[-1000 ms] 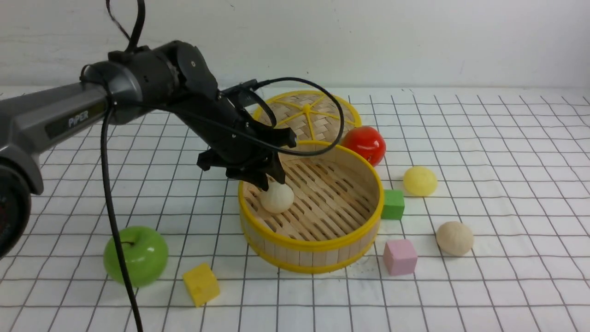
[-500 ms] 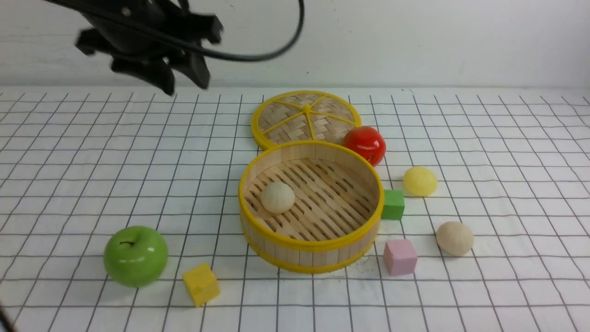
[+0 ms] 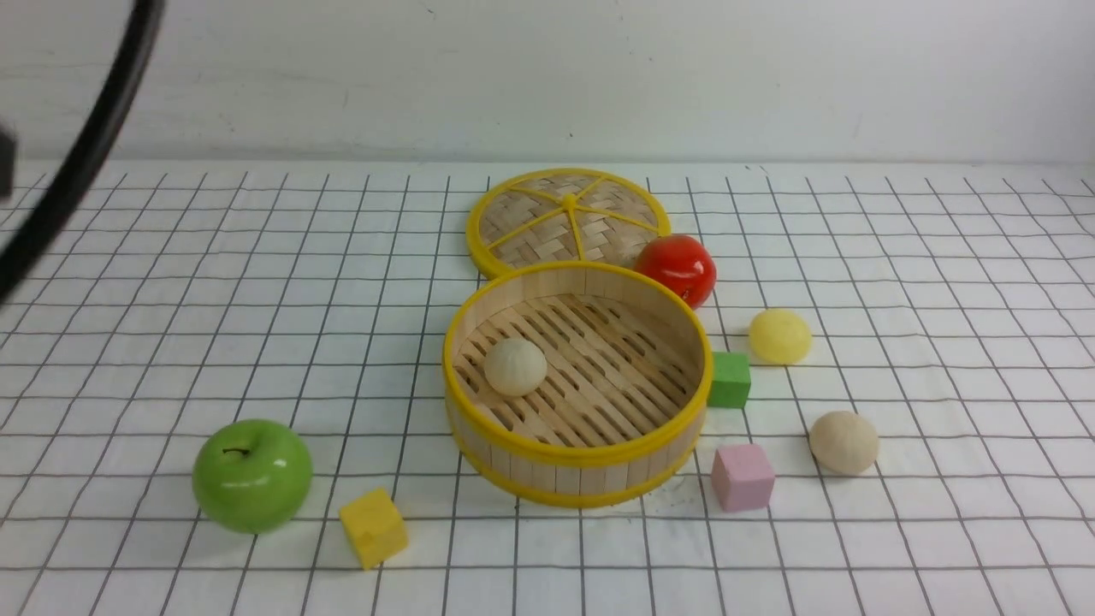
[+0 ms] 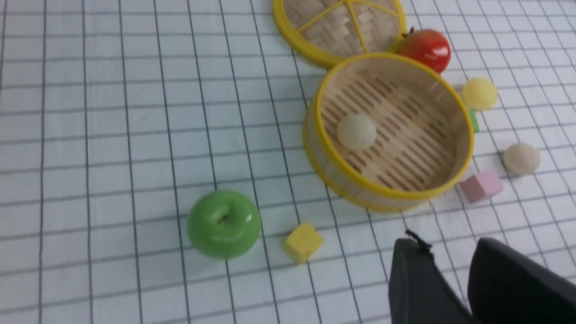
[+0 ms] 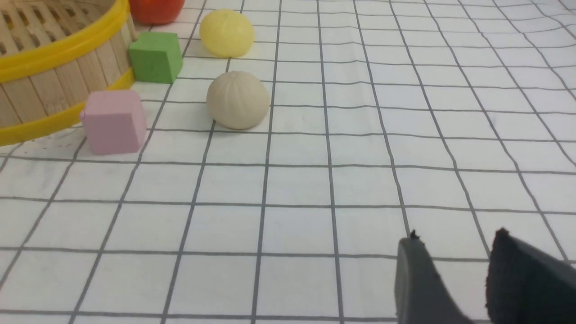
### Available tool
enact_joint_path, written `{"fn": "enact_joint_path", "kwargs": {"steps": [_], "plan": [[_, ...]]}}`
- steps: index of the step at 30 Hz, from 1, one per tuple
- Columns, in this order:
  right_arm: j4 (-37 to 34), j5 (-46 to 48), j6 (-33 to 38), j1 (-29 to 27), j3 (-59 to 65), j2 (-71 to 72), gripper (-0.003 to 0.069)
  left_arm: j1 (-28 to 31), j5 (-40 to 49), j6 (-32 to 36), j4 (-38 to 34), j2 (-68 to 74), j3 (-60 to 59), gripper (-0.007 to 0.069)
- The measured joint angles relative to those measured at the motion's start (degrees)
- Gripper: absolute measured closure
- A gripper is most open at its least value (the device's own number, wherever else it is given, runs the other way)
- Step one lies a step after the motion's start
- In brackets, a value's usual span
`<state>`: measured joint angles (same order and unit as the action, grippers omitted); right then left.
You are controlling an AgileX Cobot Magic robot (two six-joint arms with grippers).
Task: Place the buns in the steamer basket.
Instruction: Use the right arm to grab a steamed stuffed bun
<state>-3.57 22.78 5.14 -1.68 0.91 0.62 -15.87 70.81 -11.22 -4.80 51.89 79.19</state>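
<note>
The steamer basket (image 3: pixel 582 458) stands mid-table with one cream bun (image 3: pixel 515 365) lying on its slatted floor. A pale yellow bun (image 3: pixel 779 335) and a beige bun (image 3: pixel 843 441) rest on the cloth to its right. In the left wrist view, my left gripper (image 4: pixel 447 244) hovers high over the cloth in front of the basket (image 4: pixel 382 191), open, with nothing between its fingers. Low over the cloth, my right gripper (image 5: pixel 455 237) is open and empty, and the beige bun (image 5: pixel 237 106) and the yellow bun (image 5: pixel 226 33) lie ahead of it. The front view shows neither gripper.
The flat woven lid (image 3: pixel 569 218) lies behind the basket, with a red tomato (image 3: pixel 676 268) beside it. A green cube (image 3: pixel 729 379) and a pink cube (image 3: pixel 742 476) sit against the basket's right side. A green apple (image 3: pixel 251 475) and a yellow cube (image 3: pixel 373 527) lie front left. A black cable (image 3: pixel 77 154) crosses the upper left.
My left gripper let go of the cream bun inside the basket, rose, and drew back to the left out of the front view. The bun stays on the slats.
</note>
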Motion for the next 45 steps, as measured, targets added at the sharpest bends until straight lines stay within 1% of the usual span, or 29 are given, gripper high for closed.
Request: {"fn": "enact_joint_path", "kwargs": {"steps": [1, 2, 3, 4, 5, 6, 7, 8, 10, 12, 14, 19, 31, 33, 35, 36, 37, 38, 39, 40, 45], "plan": [[0.00, 0.00, 0.00, 0.00, 0.00, 0.00, 0.0420, 0.00, -1.36, -0.34, -0.06, -6.42, -7.00, 0.0454], [0.00, 0.00, 0.00, 0.00, 0.00, 0.00, 0.0420, 0.00, -1.97, -0.40, -0.16, -7.18, -8.77, 0.0454], [0.00, 0.00, 0.00, 0.00, 0.00, 0.00, 0.0420, 0.00, -5.28, -0.52, -0.91, -13.80, -15.89, 0.0455], [0.00, 0.00, 0.00, 0.00, 0.00, 0.00, 0.0420, 0.00, -7.73, -0.58, -1.73, -16.72, -20.28, 0.0455], [0.00, 0.00, 0.00, 0.00, 0.00, 0.00, 0.0420, 0.00, -8.20, -0.57, -1.91, -18.17, -21.15, 0.0456], [0.00, 0.00, 0.00, 0.00, 0.00, 0.00, 0.0420, 0.00, -12.06, -0.65, -3.29, -23.91, -27.70, 0.0456], [0.00, 0.00, 0.00, 0.00, 0.00, 0.00, 0.0420, 0.00, -12.52, -0.65, -3.43, -24.63, -28.48, 0.0456], [0.00, 0.00, 0.00, 0.00, 0.00, 0.00, 0.0420, 0.00, -16.12, -0.65, -4.34, -29.67, -33.56, 0.0456], [0.00, 0.00, 0.00, 0.00, 0.00, 0.00, 0.0420, 0.00, -20.18, -0.65, -4.85, -37.44, -40.27, 0.0456], [0.00, 0.00, 0.00, 0.00, 0.00, 0.00, 0.0420, 0.00, -22.46, -0.65, -4.85, -41.41, -43.29, 0.0456], [0.00, 0.00, 0.00, 0.00, 0.00, 0.00, 0.0420, 0.00, -27.72, -0.65, -4.96, -48.65, -48.29, 0.0456], [0.00, 0.06, 0.00, 0.00, 0.00, 0.00, 0.0420, 0.00, -32.46, -0.65, -5.13, -52.78, -51.99, 0.0452], [0.00, 0.00, 0.00, 0.00, 0.00, 0.00, 0.0420, 0.00, -35.73, -0.65, -3.43, -52.94, -52.90, 0.0447], [0.00, 0.00, 0.00, 0.00, 0.00, 0.00, 0.0420, 0.00, -35.78, -0.65, -2.22, -52.94, -52.96, 0.0446], [0.00, 0.00, 0.00, 0.00, 0.00, 0.00, 0.0420, 0.00, -36.01, -0.65, -1.17, -52.94, -53.20, 0.0470], [0.00, 0.00, 0.00, 0.00, 0.00, 0.00, 0.0420, 0.00, -36.42, -0.65, -0.81, -52.94, -53.54, 0.0517], [0.00, 0.00, 0.00, 0.00, 0.00, 0.00, 0.0420, 0.00, -36.68, -0.65, -0.64, -52.94, -53.82, 0.0544], [0.00, 0.00, 0.00, 0.00, 0.00, 0.00, 0.0420, 0.00, -37.00, -0.65, -0.40, -52.94, -54.13, 0.0594], [0.00, 0.00, 0.00, 0.00, 0.00, 0.00, 0.0420, 0.00, -37.29, -0.59, -0.09, -52.94, -54.46, 0.0625], [0.00, 0.00, 0.00, 0.00, 0.00, 0.00, 0.0420, 0.00, -37.83, -0.59, 0.43, -52.94, -55.00, 0.0638], [0.00, -0.11, 0.00, 0.00, 0.06, 0.00, 0.0420, 1.34, -40.73, -0.48, 2.95, -52.94, -59.64, 0.0638]]}}
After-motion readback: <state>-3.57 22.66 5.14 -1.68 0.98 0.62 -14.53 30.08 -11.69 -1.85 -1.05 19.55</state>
